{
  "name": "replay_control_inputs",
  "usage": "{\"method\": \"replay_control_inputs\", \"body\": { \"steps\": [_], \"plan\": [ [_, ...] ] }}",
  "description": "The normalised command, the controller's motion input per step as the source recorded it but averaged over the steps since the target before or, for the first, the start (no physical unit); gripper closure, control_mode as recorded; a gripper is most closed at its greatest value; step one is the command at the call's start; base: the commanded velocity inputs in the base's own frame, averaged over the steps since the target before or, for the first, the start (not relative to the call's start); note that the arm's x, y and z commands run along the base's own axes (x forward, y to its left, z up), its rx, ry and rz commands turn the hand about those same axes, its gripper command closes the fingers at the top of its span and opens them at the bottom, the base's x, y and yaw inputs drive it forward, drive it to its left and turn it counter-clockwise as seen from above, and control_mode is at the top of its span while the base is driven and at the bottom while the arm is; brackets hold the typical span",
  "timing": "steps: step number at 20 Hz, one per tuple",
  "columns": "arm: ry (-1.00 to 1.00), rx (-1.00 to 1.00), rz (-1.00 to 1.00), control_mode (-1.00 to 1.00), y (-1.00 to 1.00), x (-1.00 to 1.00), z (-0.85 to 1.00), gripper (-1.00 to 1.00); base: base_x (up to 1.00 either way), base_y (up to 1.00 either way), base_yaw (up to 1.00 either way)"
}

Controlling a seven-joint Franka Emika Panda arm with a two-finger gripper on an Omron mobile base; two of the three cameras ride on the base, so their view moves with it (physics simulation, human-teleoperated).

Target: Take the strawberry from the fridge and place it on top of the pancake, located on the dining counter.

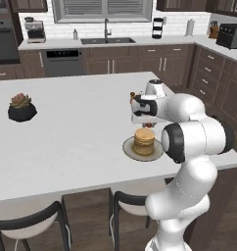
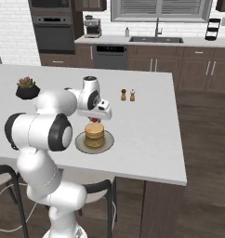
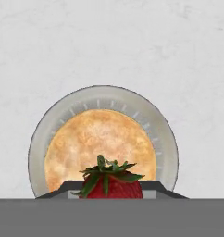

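Strawberry [image 3: 110,183] lower half and plate [image 3: 63,111] near rim cut off in hand view

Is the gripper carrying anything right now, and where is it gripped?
Yes: the gripper holds the strawberry by its red sides, leafy cap free, above the pancake.
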Motion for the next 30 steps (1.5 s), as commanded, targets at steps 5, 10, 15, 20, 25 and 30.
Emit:
{"method": "replay_control_inputs", "body": {
  "steps": [5, 10, 15, 20, 25, 30],
  "plan": [
    [0.0, -0.02, -0.01, -1.0, 0.08, 0.71, -0.24, 1.0, 0.0, 0.0, 0.0],
    [0.0, 0.0, -0.02, -1.0, 0.0, -0.15, -0.15, 1.0, 0.0, 0.0, 0.0],
    [-0.02, 0.0, 0.0, -1.0, 0.0, -0.81, 0.0, 1.0, 0.0, 0.0, 0.0],
    [0.0, 0.0, 0.0, -1.0, 0.0, -0.29, -0.19, 1.0, 0.0, 0.0, 0.0],
    [0.0, 0.0, 0.0, -1.0, 0.0, 0.19, -0.11, 1.0, 0.0, 0.0, 0.0],
    [0.0, 0.0, 0.0, -1.0, 0.0, 0.03, -0.13, 1.0, 0.0, 0.0, 0.0]
  ]
}}
